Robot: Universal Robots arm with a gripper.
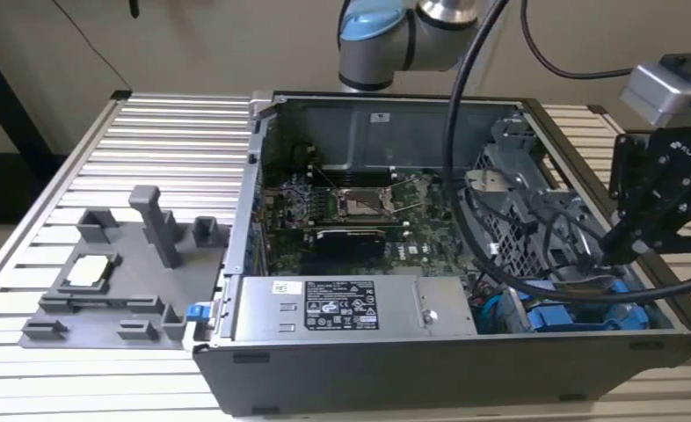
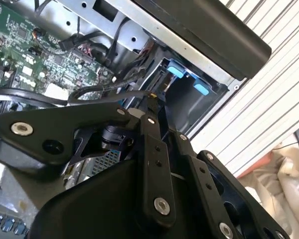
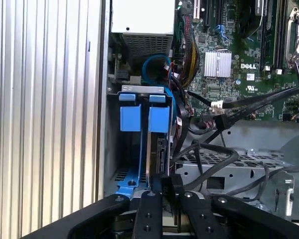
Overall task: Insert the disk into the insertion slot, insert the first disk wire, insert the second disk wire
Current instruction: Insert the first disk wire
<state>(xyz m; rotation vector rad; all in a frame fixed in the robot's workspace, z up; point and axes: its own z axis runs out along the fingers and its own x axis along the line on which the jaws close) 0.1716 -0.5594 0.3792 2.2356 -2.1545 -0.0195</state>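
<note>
The disk [image 3: 155, 149] stands edge-on in the insertion slot [image 3: 120, 175] of the grey drive cage, its blue carrier [image 3: 158, 118] beside a second blue tab [image 3: 130, 117]. In the exterior view the blue carrier [image 1: 569, 315] lies at the case's front right corner. My gripper [image 3: 167, 180] hangs just over the disk's edge with its fingers pinched together. In the second wrist view a thin black wire [image 2: 104, 93] runs straight to the fingertips of my gripper [image 2: 152, 95], which look shut on its end. In the exterior view my gripper [image 1: 613, 251] is above the cage.
The open computer case holds a motherboard [image 1: 345, 211], a silver power supply box [image 1: 334, 308] and loose black cables [image 1: 534, 237] across the perforated cage [image 3: 214, 159]. A grey fixture [image 1: 123, 272] stands on the slatted table [image 1: 146, 149] at the exterior view's left.
</note>
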